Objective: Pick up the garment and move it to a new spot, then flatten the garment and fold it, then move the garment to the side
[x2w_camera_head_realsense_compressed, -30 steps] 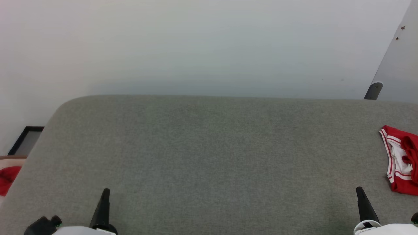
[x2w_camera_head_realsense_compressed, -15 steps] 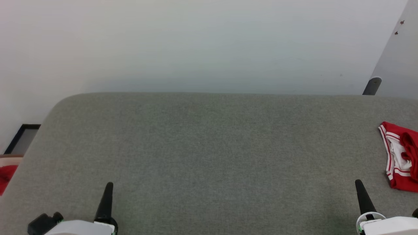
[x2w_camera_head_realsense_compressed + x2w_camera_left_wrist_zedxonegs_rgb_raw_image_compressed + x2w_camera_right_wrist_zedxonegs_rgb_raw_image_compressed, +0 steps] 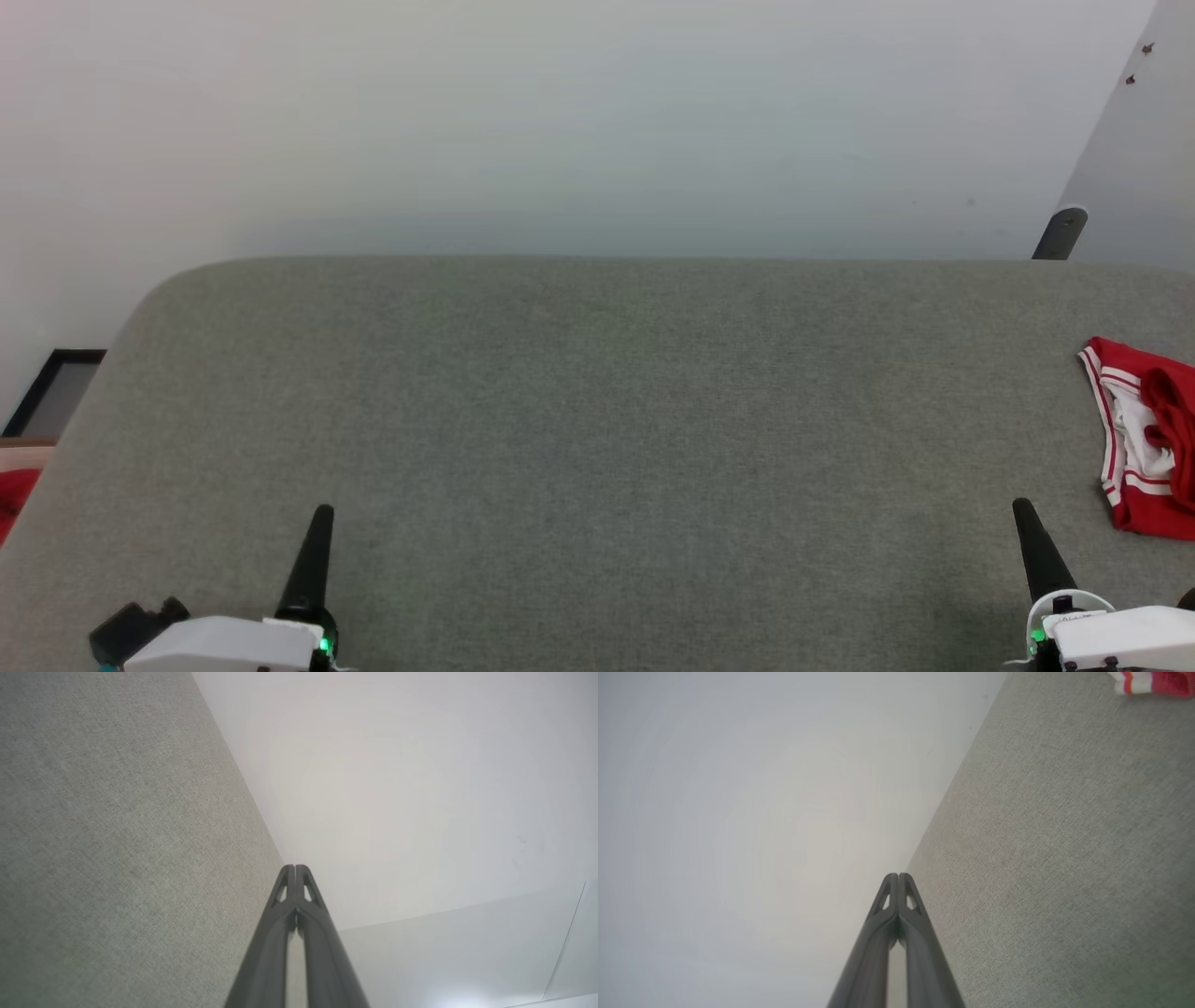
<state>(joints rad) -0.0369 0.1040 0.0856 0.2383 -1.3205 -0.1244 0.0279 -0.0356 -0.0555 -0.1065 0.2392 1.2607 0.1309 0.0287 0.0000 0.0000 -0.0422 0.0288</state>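
At the far left edge of the head view a red patch (image 3: 13, 495) shows beside the bench, too cut off to identify. Just above it sits a dark frame (image 3: 54, 392) around a grey inside. The bench (image 3: 597, 401) begins there with a rounded far-left corner and runs across to the picture's right edge. Its broad top is covered in grey woven fabric, flat and unwrinkled, and its far edge is a straight line. Beyond that edge the room is a plain pale expanse, whitish on the left and cooler grey toward the middle; whether it is floor or wall cannot be told.

The left hand (image 3: 321, 515) rises from the lower left with its two dark fingers pressed together into a single point, holding nothing. Its wrist view shows the tips meeting, with the bench's weave on that view's left and a smooth white surface on its right.

The right hand (image 3: 1023, 509) rises from the lower right, likewise closed and empty, and its tips touch in its own wrist view.

The garment (image 3: 1139, 439) lies on the bench near the right side, a little beyond and to the right of the right hand and apart from it — a crumpled red heap with white fabric and red-and-white striped trim, cut off by the picture's right edge. Past the bench's far edge above it, a dark grey post (image 3: 1061, 233) stands at the foot of a slanted pale panel (image 3: 1144, 121) bearing two small dark marks.
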